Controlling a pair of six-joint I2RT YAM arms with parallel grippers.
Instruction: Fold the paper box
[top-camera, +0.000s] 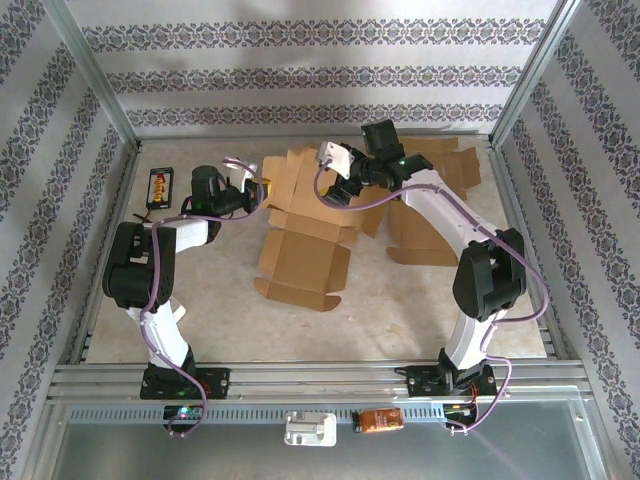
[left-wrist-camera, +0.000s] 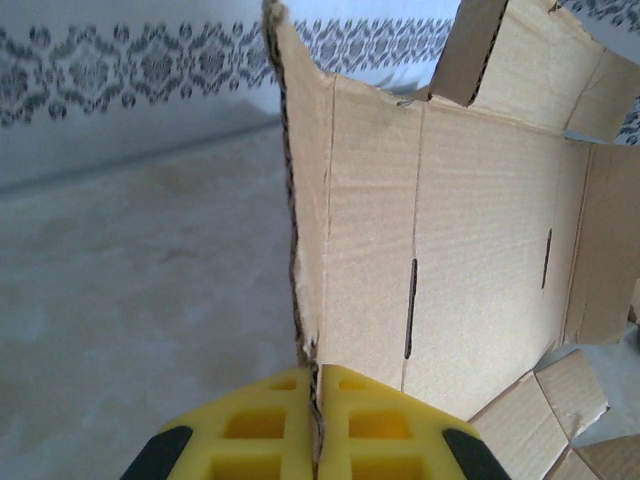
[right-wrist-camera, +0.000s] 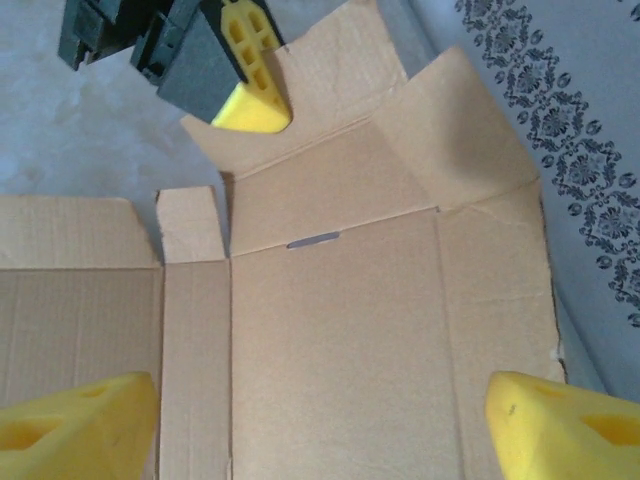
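Two hands are set at the box (top-camera: 300, 250), which lies opened out on the table (top-camera: 400, 310), nearer the far edge than the near one. The left hand (left-wrist-camera: 312, 390) is clenched on the raised edge of the box's left flap, the cardboard pinched between its fingers (left-wrist-camera: 270, 405). The right hand (right-wrist-camera: 320, 410) is held released, jaws wide apart, above the middle panel. The box's long axis is judged to run from far edge to near edge, so the panel below falls to the right hand.
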